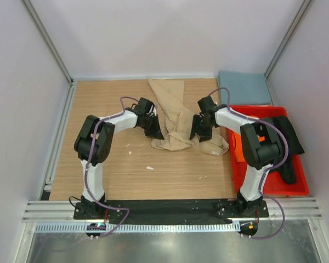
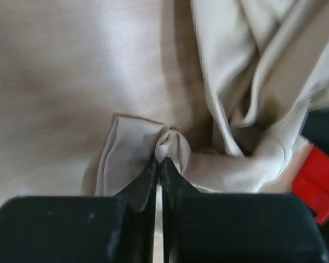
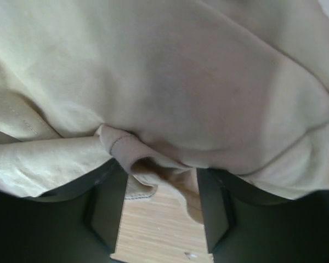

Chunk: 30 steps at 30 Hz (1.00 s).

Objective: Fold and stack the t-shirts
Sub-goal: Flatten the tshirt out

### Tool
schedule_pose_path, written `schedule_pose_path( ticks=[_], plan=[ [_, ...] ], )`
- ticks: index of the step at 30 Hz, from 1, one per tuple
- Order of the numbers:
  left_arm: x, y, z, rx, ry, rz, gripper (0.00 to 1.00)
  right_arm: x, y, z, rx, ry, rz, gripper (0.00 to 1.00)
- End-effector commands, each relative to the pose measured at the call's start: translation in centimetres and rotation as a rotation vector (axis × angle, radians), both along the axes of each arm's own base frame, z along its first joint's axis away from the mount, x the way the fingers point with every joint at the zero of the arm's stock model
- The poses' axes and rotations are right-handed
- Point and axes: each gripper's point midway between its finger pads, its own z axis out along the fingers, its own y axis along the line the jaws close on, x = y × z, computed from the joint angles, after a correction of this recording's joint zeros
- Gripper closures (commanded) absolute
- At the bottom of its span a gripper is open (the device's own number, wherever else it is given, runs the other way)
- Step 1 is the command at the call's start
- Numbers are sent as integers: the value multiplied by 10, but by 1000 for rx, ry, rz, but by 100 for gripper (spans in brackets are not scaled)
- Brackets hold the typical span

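While crumpled, tan t-shirt (image 1: 178, 123) beside bin (image 1: 285, 190)

From my feed, the wood-grain table (image 1: 109, 175) carries a tan-beige t-shirt (image 1: 178, 118) crumpled near its middle, with one long strip of cloth trailing to the far edge. A slate blue-grey t-shirt (image 1: 244, 87) lies folded flat in the far right corner. A red plastic bin (image 1: 285, 189) sits along the right side, just beside the tan cloth. A small white scrap (image 1: 150, 167) lies on bare wood.
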Motion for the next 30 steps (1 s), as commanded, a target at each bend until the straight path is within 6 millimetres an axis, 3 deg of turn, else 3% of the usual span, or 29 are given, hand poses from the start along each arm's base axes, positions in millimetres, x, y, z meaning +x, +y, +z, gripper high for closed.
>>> schedule_pose_path(
  ticks=[1, 2, 3, 4, 5, 6, 7, 8, 9, 10, 11, 12, 13, 14, 15, 16, 17, 19, 20, 21, 22, 23, 24, 25, 26, 27, 28, 29, 30],
  plan=[
    [-56, 20, -23, 44, 140, -24, 100, 27, 43, 7, 13, -109, 67, 45],
    [-60, 19, -3, 9, 98, -28, 100, 35, 56, 13, 31, -139, 79, 52],
    [-89, 33, -14, 26, 153, -25, 100, 36, 67, 8, 35, -136, 97, 55],
    [-102, 36, -11, 18, 157, -21, 100, 31, 87, 8, 47, -140, 139, 58],
    [-108, 34, 16, -34, 90, -28, 100, 38, 103, 16, 68, -165, 158, 59],
    [-141, 48, 3, -17, 144, -24, 100, 34, 118, 9, 75, -152, 193, 60],
    [-155, 47, 13, -36, 122, -38, 100, 32, 131, 11, 81, -162, 223, 63],
    [-166, 47, 38, -88, 61, -27, 100, 27, 161, 22, 101, -196, 287, 64],
    [-180, 46, 50, -119, 39, -31, 100, 20, 172, 22, 95, -196, 329, 65],
    [-201, 52, 49, -123, 44, -31, 100, 12, 187, 22, 110, -193, 373, 67],
    [-223, 47, 59, -137, 46, -50, 100, -6, 215, 31, 135, -211, 447, 68],
    [-224, 51, 91, -182, -106, -39, 100, -18, 223, 34, 135, -208, 487, 68],
    [-237, 52, 104, -184, -145, -67, 100, -31, 233, 47, 157, -221, 525, 68],
    [-250, 66, 109, -161, -142, -49, 100, -49, 232, 43, 159, -198, 554, 68],
    [-254, 72, 129, -216, -195, -20, 100, -65, 237, 44, 172, -200, 590, 68],
    [-260, 75, 137, -246, -201, -16, 100, -73, 230, 46, 170, -199, 597, 68],
    [-266, 75, 143, -282, -201, -19, 100, -85, 205, 41, 125, -193, 581, 68],
    [-276, 67, 157, -370, -187, -52, 100, -87, 166, 34, 44, -201, 544, 68],
    [-275, 63, 163, -389, -194, -66, 94, -99, 132, 14, -34, -154, 554, 67],
    [-274, 61, 164, -385, -187, -79, 57, -84, 104, 22, -80, -191, 494, 67],
    [-270, 56, 161, -354, -176, -99, 32, -78, 84, 20, -106, -185, 460, 66],
    [-265, 50, 163, -345, -187, -125, 18, -78, 62, 15, -130, -159, 434, 66],
    [-258, 43, 185, -364, -229, -152, 8, -69, 51, 21, -130, -171, 402, 65],
    [-247, 34, 178, -311, -223, -193, 6, -55, 34, 24, -137, -176, 351, 63],
    [-239, 31, 180, -281, -232, -201, 5, -38, 34, 36, -152, -233, 350, 62],
    [-227, 24, 210, -293, -295, -208, 4, -28, 35, 44, -156, -263, 351, 61],
    [-218, 21, 212, -261, -306, -214, 3, -21, 42, 45, -149, -262, 361, 58],
    [-201, 25, 200, -155, -303, -177, 2, -6, 54, 65, -125, -295, 360, 56],
    [-193, 27, 200, -113, -307, -161, 3, -4, 64, 68, -89, -273, 371, 54]
  ],
)
